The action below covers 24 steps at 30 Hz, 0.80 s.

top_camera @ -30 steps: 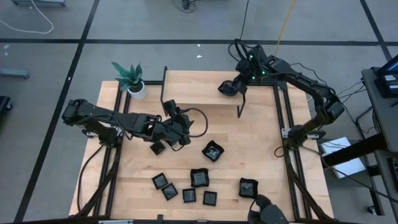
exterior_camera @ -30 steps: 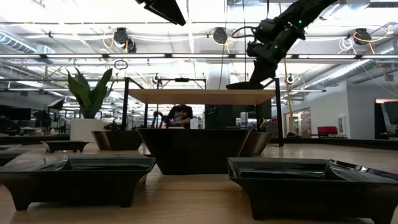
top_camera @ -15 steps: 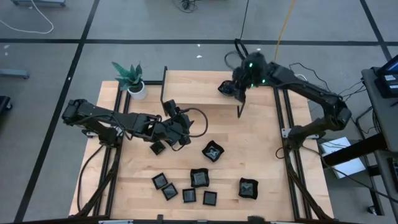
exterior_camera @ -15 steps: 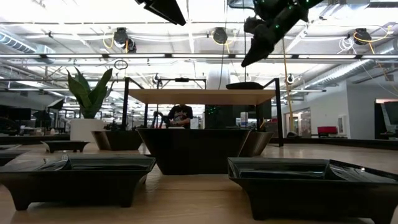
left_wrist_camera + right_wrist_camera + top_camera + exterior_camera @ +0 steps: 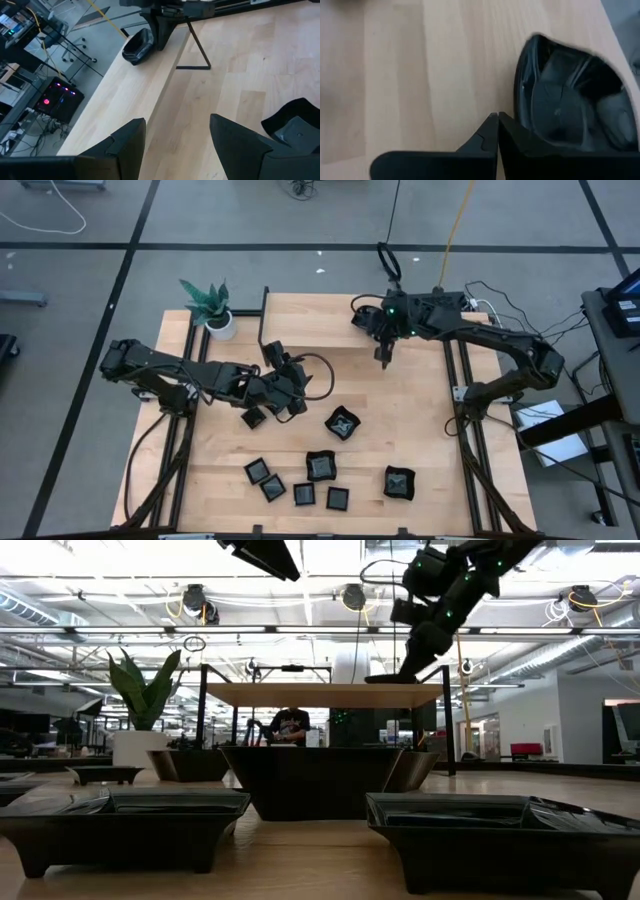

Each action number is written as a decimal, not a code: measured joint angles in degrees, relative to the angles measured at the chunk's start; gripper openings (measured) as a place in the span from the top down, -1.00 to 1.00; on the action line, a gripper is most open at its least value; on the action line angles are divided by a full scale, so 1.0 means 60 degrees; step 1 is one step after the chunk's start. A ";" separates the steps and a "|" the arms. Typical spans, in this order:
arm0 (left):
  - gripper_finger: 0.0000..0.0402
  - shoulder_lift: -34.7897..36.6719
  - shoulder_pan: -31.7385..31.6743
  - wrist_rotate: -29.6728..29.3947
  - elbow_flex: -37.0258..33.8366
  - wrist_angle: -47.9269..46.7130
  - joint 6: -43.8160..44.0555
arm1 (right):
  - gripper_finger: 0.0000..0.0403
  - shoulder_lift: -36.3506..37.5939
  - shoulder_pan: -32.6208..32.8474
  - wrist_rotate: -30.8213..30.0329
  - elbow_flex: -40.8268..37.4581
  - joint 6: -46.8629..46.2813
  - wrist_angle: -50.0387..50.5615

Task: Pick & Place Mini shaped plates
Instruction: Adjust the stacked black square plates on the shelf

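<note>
We see glossy black mini shaped plates [image 5: 322, 467], square and wavy-edged, scattered on the pale wood counter [image 5: 420, 420]; one rounded plate [image 5: 362, 319] sits on the raised shelf [image 5: 320, 330]. Our right gripper [image 5: 383, 352], a second ago partly open, is now closed empty beside it. Our left gripper [image 5: 292, 395] hovers open mid-counter, unchanged.

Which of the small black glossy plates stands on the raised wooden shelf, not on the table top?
The rounded black glossy plate at the shelf's back right end, beside the shut right gripper; all others lie on the table below.
</note>
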<state>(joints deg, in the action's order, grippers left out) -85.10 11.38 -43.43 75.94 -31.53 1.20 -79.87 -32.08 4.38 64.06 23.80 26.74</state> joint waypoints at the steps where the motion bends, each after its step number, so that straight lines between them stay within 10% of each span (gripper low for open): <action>1: -0.12 0.0000 0.0000 0.0000 0.0000 -0.0001 -0.0022 | 1.00 -0.0005 -0.0028 -0.0006 -0.0041 -0.0008 -0.0037; 24: -0.12 0.0000 -0.0011 0.0017 -0.0004 -0.0047 0.0049 | 1.00 0.0104 -0.0225 -0.0614 -0.0184 -0.0733 -0.1646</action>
<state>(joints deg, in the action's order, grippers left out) -85.10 11.31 -43.33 75.92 -31.81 1.49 -79.24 -33.43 0.70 62.96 19.40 16.87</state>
